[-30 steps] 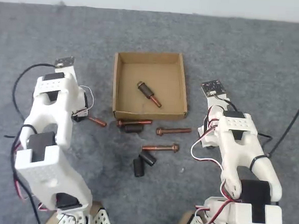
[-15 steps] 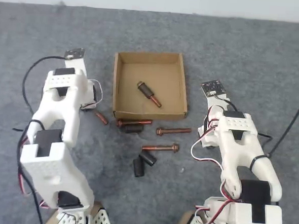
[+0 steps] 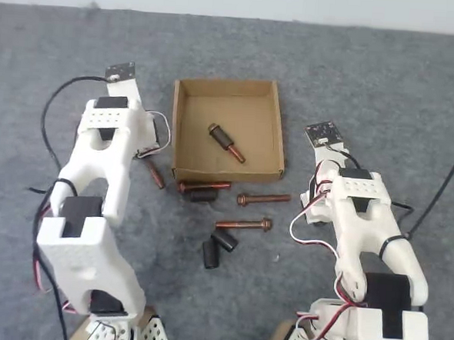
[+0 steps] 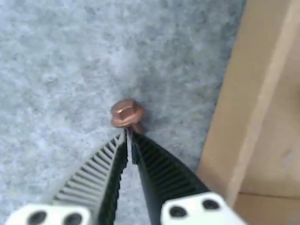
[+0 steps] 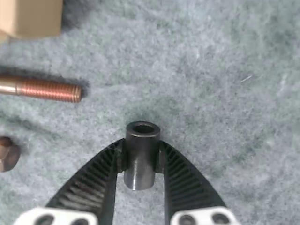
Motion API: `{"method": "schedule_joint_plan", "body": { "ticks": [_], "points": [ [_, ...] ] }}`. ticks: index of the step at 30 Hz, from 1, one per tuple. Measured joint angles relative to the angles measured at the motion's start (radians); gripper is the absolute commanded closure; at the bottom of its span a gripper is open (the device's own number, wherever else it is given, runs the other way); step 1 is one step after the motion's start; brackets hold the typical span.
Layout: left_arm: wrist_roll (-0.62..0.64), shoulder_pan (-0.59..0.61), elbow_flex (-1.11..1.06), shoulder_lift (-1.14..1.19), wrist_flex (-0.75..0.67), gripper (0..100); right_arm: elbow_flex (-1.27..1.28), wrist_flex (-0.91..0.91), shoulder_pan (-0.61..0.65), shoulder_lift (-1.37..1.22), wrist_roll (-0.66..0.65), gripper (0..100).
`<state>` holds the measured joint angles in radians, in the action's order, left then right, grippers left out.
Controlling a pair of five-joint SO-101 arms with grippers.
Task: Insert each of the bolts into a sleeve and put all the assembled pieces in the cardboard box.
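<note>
My left gripper point(image 4: 127, 136) is shut on a copper bolt point(image 4: 127, 113) just below its hex head, close beside the cardboard box wall point(image 4: 248, 93). From above, that bolt point(image 3: 156, 173) hangs under the left arm, just left of the cardboard box point(image 3: 175, 128). My right gripper point(image 5: 141, 146) is shut on a black sleeve point(image 5: 142, 159), open end facing away, low over the carpet. One assembled piece point(image 3: 225, 142) lies inside the box. In front of the box lie three loose bolts point(image 3: 264, 197), point(image 3: 243, 224), point(image 3: 204, 186).
A black sleeve point(image 3: 203, 195) lies against the bolt nearest the box front. Two more sleeves point(image 3: 223, 241), point(image 3: 210, 254) lie nearer the arm bases. A bolt's threaded end point(image 5: 42, 89) and a bolt head point(image 5: 7, 154) lie close to the right gripper. Grey carpet covers the table.
The left arm has swung away from its base and toward the box's left wall, carrying the bolt, which turned from lying sideways to pointing diagonally. The right arm has kept still.
</note>
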<state>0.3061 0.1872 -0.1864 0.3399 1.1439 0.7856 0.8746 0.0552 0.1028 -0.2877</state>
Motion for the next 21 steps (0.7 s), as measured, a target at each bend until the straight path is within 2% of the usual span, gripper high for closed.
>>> {"method": "schedule_joint_plan", "body": {
  "ticks": [5, 10, 15, 21],
  "points": [
    [0.0, 0.008, -0.002, -0.005, -0.002, 93, 0.0, 0.0, 0.0, 0.0, 0.0, 99.2],
    [0.0, 0.005, -0.095, -0.083, -0.044, 93, 0.0, 0.0, 0.0, 0.0, 0.0, 99.2],
    [0.103, 0.005, -0.18, -0.112, -0.141, 93, 0.0, 0.0, 0.0, 0.0, 0.0, 99.2],
    [0.176, 0.005, -0.187, -0.112, -0.16, 93, 0.0, 0.0, 0.0, 0.0, 0.0, 99.2]
  ]
}}
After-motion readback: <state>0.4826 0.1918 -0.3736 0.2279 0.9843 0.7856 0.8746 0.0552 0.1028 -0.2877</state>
